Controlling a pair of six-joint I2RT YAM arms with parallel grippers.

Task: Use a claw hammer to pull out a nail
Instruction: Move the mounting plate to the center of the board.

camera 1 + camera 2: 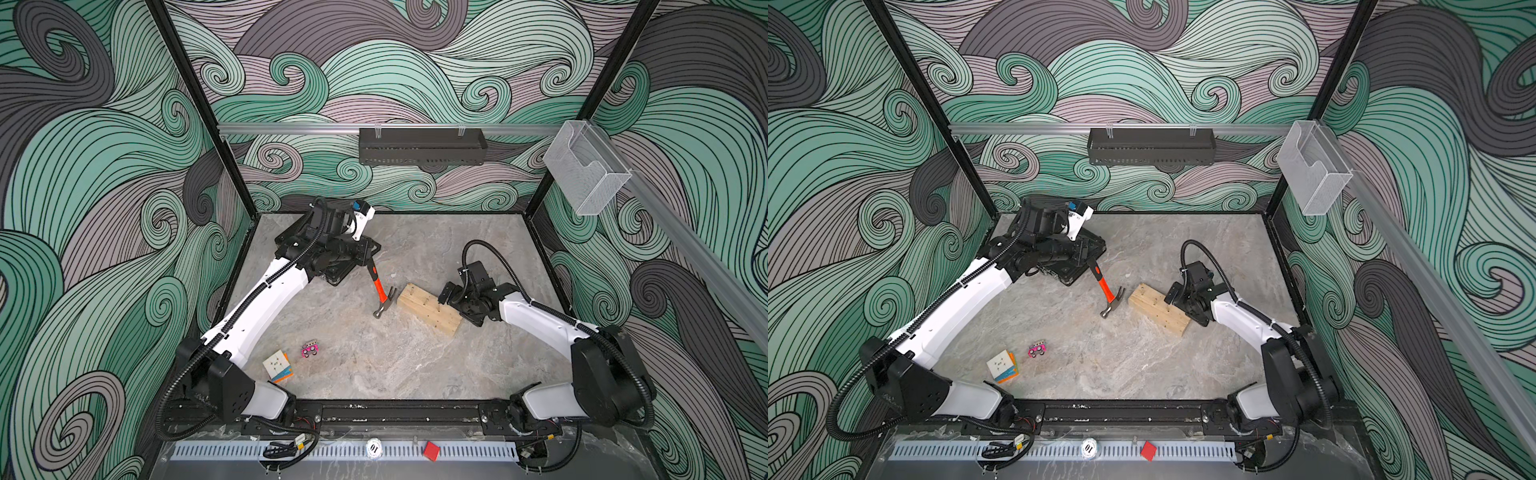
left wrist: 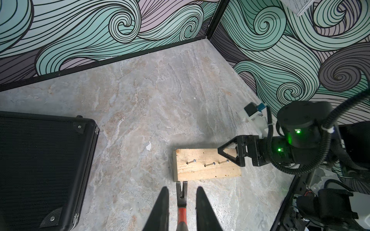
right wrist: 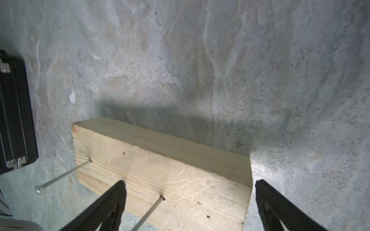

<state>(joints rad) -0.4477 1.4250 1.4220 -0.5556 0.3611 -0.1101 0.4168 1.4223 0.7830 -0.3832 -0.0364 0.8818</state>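
Left gripper (image 2: 182, 192) is clamped on the claw hammer (image 1: 379, 291) by its orange and black handle. The head sits low, just beside the wood block (image 1: 430, 309), short of the nails (image 2: 191, 161). Right gripper (image 3: 189, 185) gapes wide over the block's end, holding nothing.

Risks we see: the unclamped block lifts or slides when levered, or the handle twists in the grip.

Black case (image 2: 40, 170) is closed, contents hidden. We can't see inside the wall basket (image 1: 422, 145). Clear holder (image 1: 586, 174) looks empty.

the block (image 2: 207, 169) is made of rough bare wood, its nails (image 2: 191, 161) of shiny metal; the worktop (image 2: 140, 90) is finished matt.
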